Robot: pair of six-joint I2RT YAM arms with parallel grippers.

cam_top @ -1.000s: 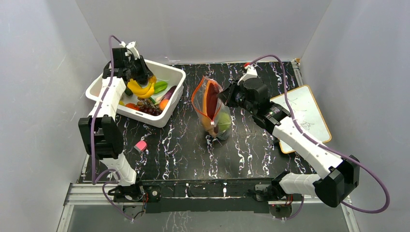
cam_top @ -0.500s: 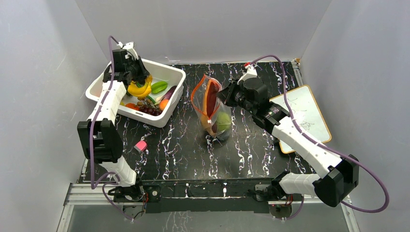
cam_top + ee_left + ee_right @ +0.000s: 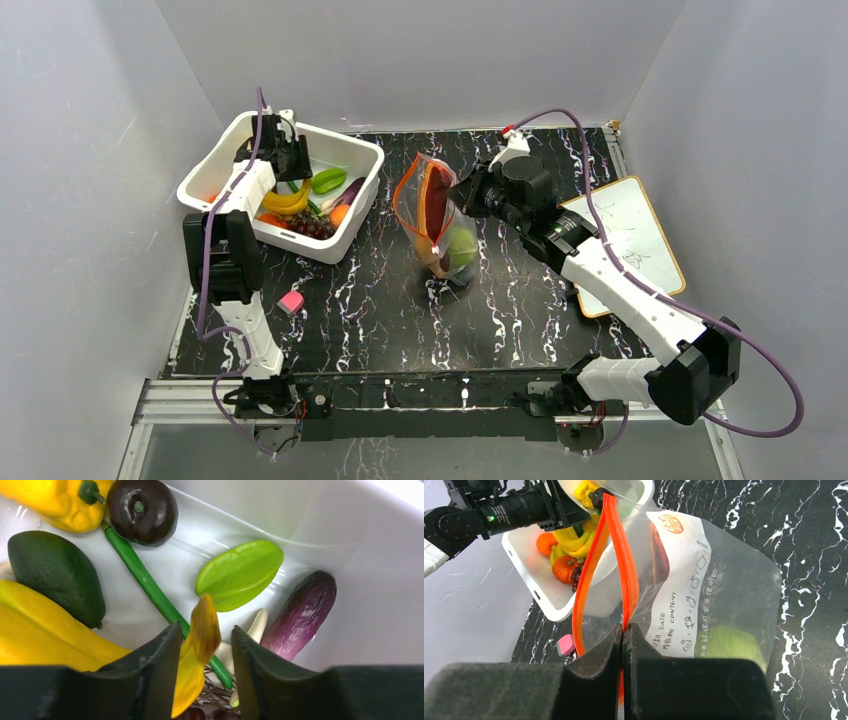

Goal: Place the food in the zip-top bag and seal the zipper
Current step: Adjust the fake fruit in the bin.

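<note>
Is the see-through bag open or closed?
Open: the zip-top bag stands with its zipper strips spread apart; the right gripper pinches one strip.

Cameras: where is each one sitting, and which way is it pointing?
Top external: above and behind the bases, looking down on the table; both arms show.
Left wrist: over the white bin, looking down at toy food; the open left pincer shows below.
Right wrist: looking along the right pincer, shut on the zipper of the bag.
Shared: both wrist views show the white bin.
</note>
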